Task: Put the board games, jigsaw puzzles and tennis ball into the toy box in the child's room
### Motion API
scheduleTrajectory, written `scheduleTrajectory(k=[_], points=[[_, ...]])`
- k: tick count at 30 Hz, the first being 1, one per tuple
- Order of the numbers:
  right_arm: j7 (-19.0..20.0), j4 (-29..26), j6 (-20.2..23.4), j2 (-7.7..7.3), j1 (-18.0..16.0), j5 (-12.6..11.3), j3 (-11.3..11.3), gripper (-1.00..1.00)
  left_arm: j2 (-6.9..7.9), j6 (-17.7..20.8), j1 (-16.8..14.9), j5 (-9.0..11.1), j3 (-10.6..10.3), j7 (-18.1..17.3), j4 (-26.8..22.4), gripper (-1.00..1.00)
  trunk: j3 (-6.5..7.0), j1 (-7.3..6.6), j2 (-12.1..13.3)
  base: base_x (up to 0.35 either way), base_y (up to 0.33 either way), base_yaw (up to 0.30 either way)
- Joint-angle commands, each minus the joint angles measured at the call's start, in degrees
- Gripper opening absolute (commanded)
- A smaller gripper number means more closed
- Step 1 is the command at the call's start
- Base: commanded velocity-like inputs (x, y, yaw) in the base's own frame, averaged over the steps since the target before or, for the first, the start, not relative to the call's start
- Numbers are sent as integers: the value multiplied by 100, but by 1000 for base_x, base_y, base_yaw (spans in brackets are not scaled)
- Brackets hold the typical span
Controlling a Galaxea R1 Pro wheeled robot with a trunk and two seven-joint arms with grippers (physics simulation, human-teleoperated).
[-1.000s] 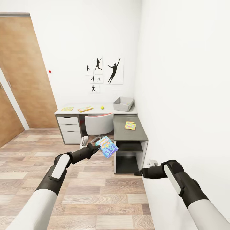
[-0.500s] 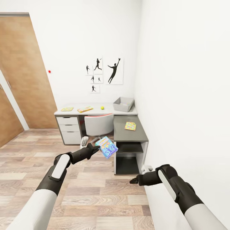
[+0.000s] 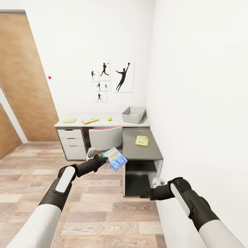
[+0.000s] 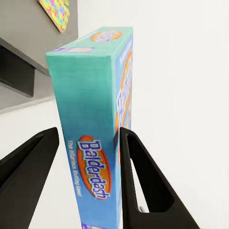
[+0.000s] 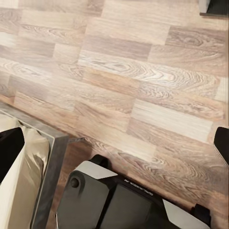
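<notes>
One board game, the blue Balderdash box (image 4: 98,143), sits pinched across its thin edge between the two fingers of the left hand (image 3: 105,159), carried above the wood-plank floor (image 3: 103,213).

The toy box (image 3: 133,114) lies ahead of and to the right of that hand, at the far right corner of the light-grey counter (image 3: 103,121). The left hand is the nearer one; the right hand (image 3: 148,195) hangs low beside the white wall, and its fingers are spread wide apart.

Reaching the tray calls for further travel toward the counter, then a lift over the near tray wall.

Items on the counter:
1. Jigsaw puzzle (image 3: 141,140) on the dark lower wing.
2. Tennis ball (image 3: 109,119).
3. Flat yellow board game (image 3: 90,120).
4. Second jigsaw puzzle (image 3: 69,120) at the far left.

The left wrist view gives the printed title and the grip. The right wrist view gives the bed (image 5: 28,167) frame and mattress corner beside the robot base (image 5: 119,200).
</notes>
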Motion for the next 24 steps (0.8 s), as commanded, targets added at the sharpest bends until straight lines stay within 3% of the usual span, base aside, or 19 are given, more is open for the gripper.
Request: scheduleTrajectory(k=[1, 24], points=[[24, -4, 15, -5, -6, 15, 10, 100, -5, 41, -7, 9, 20, -24, 0, -100, -13, 7, -13, 331, 0, 0], [24, -53, 15, -14, -6, 15, 2, 100, -5, 41, 1, 0, 18, -17, 6, -100, -13, 7, -13, 333, 0, 5]])
